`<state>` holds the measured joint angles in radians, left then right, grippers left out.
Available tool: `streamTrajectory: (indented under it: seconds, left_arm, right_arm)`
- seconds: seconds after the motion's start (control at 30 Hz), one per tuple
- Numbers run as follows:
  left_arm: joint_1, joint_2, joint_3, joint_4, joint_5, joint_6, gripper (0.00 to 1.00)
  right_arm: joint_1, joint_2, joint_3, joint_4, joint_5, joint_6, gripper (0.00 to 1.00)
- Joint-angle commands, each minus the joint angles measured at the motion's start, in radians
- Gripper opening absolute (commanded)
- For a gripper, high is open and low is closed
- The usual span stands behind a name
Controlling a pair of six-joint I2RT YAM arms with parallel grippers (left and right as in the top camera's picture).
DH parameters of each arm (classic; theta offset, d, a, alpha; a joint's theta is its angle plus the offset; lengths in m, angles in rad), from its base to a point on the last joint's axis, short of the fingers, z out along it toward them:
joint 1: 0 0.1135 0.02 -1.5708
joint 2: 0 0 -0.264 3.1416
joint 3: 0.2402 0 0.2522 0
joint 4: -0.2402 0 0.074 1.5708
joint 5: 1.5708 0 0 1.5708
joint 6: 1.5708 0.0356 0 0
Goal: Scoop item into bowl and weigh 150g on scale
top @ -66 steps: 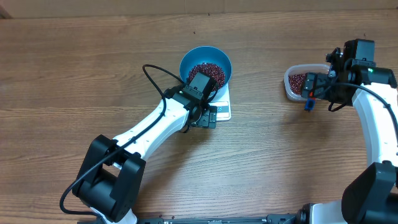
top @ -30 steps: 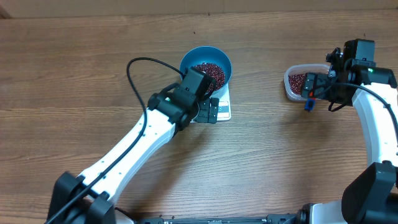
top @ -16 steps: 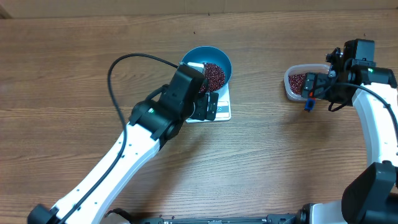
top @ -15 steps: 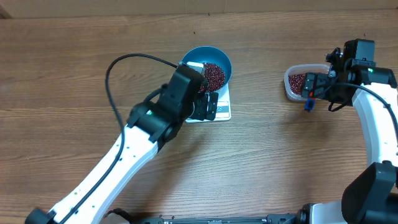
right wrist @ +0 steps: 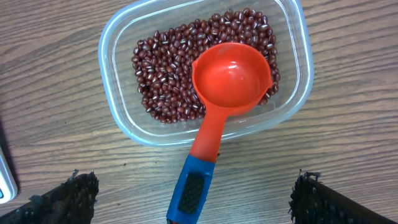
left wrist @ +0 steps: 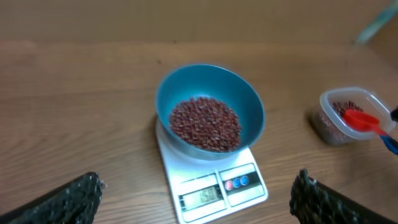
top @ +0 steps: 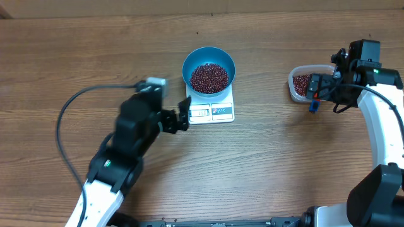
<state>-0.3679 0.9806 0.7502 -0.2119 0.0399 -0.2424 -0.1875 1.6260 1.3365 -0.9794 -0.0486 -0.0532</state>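
Light: bright, even, from above. Shadows: soft, short, beside the bowl (top: 187,62) and left arm (top: 129,135). Overhead view: sharp except for the motion-blurred left arm. Left wrist view: hazy, soft-focus throughout; scale (left wrist: 193,177) display unreadable. Right wrist view: crisp; pale sheen inside red scoop (right wrist: 231,78).

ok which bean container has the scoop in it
The clear plastic tub: the red scoop rests in it. The blue bowl on the scale holds only beans.
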Motion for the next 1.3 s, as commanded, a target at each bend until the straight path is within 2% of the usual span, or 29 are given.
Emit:
streamTrajectory:
  seconds: [0.0, 0.07, 0.3, 0.57, 0.67, 0.87, 1.07, 1.27]
  left_arm:
    - [0.101, -0.166, -0.156, 0.120, 0.138, 0.064, 1.00]
    - [0.162, -0.280, -0.262, 0.217, 0.141, 0.063, 1.00]
    - [0.252, -0.526, -0.511, 0.472, 0.133, 0.109, 1.00]
    - [0.341, -0.786, -0.743, 0.506, 0.119, 0.119, 0.99]
    - [0.365, -0.846, -0.745, 0.417, 0.121, 0.117, 1.00]
    - [0.386, -0.881, -0.745, 0.357, 0.092, 0.161, 1.00]
    - [0.408, -0.956, -0.745, 0.136, 0.066, 0.169, 1.00]
    - [0.410, -0.964, -0.745, 0.138, 0.054, 0.195, 0.99]
  right_arm:
    - [0.002, -0.019, 0.007, 0.005, -0.005, -0.004, 1.00]
    - [0.002, -0.019, 0.007, 0.004, -0.005, -0.004, 1.00]
    - [0.002, -0.019, 0.007, 0.005, -0.005, -0.004, 1.00]
    - [0.002, -0.019, 0.007, 0.005, -0.005, -0.004, 1.00]
    - [0.002, -0.019, 0.007, 0.005, -0.005, -0.004, 1.00]
    - [0.002, -0.019, 0.007, 0.005, -0.005, -0.004, 1.00]
    - [0.002, -0.019, 0.007, 0.005, -0.005, -0.004, 1.00]
    - [0.002, -0.019, 0.007, 0.005, -0.005, -0.004, 1.00]
